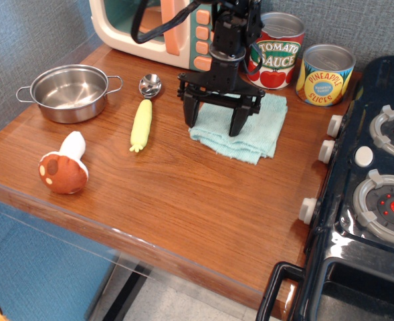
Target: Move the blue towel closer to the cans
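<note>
The blue towel (253, 134) lies folded on the wooden table (183, 200), just in front of the cans. The red-and-green Tomato Sauce can (278, 52) and the yellow Pineapple Slices can (325, 75) stand at the back right. My gripper (215, 119) points down over the towel's left part with its jaws spread wide. One fingertip (237, 126) rests on the cloth, and the other is at its left edge. Whether the fingers press the towel I cannot tell.
A steel pot (69, 92) stands at the back left, and a toy mushroom (63, 171) lies at the front left. A yellow corn (141, 125) and a spoon (150, 85) lie left of the gripper. A toy microwave (160, 30) stands behind, and a black stove (377, 194) is on the right.
</note>
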Controlling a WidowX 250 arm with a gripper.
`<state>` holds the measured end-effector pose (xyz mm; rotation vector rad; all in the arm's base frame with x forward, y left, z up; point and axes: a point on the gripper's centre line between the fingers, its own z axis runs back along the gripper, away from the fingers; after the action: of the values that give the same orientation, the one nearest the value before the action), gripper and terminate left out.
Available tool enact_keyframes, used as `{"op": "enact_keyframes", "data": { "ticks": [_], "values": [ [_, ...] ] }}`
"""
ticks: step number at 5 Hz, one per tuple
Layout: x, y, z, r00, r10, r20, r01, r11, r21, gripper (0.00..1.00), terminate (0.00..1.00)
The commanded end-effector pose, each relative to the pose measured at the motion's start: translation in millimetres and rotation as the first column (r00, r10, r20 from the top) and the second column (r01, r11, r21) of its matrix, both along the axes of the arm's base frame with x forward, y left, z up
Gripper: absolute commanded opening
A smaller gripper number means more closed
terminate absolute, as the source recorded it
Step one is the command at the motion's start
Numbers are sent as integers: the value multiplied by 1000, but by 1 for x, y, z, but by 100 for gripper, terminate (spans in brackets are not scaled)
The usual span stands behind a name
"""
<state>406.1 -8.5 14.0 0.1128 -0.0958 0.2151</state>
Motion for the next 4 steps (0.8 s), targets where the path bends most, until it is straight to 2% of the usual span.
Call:
{"op": "enact_keyframes", "data": {
  "ticks": [1,3,4],
  "values": [
    [8,1,29,999,36,38,-34,999,-42,100,0],
    [17,-1,99,986,1,165,18,993,-114,100,0],
    [14,6,109,984,4,180,18,992,-122,100,0]
  ]
}}
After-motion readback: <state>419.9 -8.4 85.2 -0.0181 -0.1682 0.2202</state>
